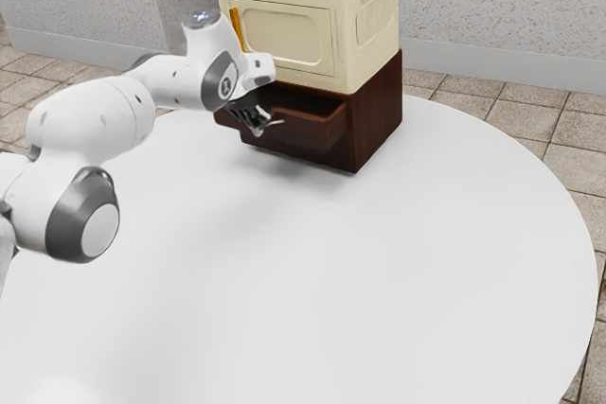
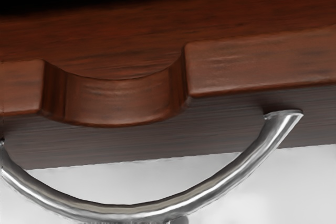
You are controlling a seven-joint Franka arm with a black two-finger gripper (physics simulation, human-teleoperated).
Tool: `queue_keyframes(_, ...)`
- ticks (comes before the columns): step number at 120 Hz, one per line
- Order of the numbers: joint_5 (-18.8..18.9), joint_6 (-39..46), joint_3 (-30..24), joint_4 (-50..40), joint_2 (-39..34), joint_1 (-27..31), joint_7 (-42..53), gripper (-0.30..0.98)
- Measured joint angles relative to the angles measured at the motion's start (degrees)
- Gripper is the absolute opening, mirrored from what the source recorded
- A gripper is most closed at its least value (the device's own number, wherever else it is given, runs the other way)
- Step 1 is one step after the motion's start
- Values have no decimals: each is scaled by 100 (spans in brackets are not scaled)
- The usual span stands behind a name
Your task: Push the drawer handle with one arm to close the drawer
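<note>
Claw (image 1: 258,128) first: it hangs low at the drawer's front, beside the handle, and whether it is wide or narrow I cannot tell from here. A small dark shape (image 2: 180,220) lies at the outer curve of the bar; it may be part of the claw, though too little shows to be sure of contact.

Next out is the handle (image 2: 123,212), a bowed, shiny metal bar standing off the drawer front. I judge it stiff and rather slippery, so a push should land squarely on the middle of the bow, where it is least apt to skid or twist the drawer. No real grasp is needed.

Behind it, the drawer (image 2: 118,100) has a scooped notch in its wooden front rim and juts out of the dark wooden cabinet (image 1: 379,120), open. It should be solid but slide along its runners under a steady, level shove; an angled one could jam it.

On top of the cabinet sits a cream box (image 1: 360,35), and the white table (image 1: 331,281) carries the lot. Closing is yet to be done.
</note>
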Motion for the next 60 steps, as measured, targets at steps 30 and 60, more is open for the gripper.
queue_keyframes(30, -206, -185, 46, 819, 532, 44, 155, -9)
queue_keyframes(60, -408, -244, 104, 1113, 632, 56, 244, -10)
